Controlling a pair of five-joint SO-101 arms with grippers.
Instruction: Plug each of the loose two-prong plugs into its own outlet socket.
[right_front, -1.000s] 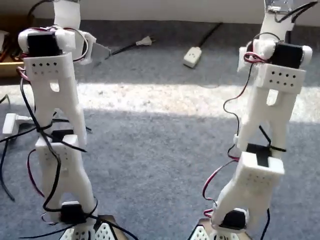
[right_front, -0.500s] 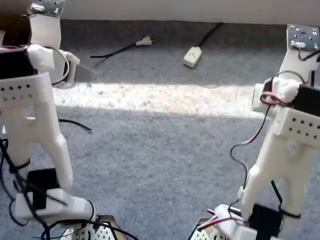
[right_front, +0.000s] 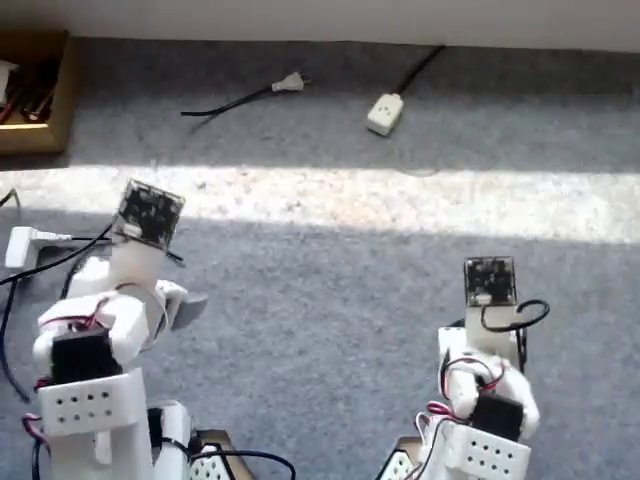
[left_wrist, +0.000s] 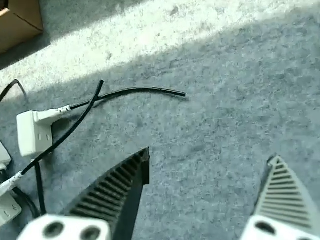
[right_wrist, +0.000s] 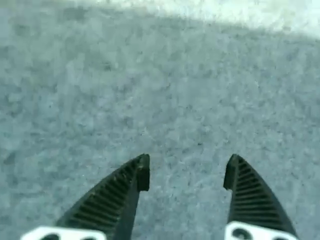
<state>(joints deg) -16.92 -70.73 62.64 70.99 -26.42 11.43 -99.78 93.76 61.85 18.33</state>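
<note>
Left gripper (left_wrist: 210, 155) and right gripper (right_wrist: 188, 158): jaws apart, empty, low over the carpet. Loose plug (right_front: 290, 82) lies at the far edge, with the socket (right_front: 384, 113) near it but apart. Nothing grasped yet; next probably a move back from the plug.

There are two arms, the left arm (right_front: 85, 405) and the right arm (right_front: 478, 352), and so two grippers: the left gripper (left_wrist: 210, 156) and the right gripper (right_wrist: 188, 158), each with two fingers. I count one loose two-prong plug (right_front: 291, 82), on one black cord. The white outlet sockets are at least three: the far socket (right_front: 384, 113), the near socket (right_front: 20, 246) on the left arm's side and another close by it. Two more white pieces (left_wrist: 4, 210) lie beside the near socket; what they are I cannot tell. There is one wooden box (right_front: 38, 110).
</note>
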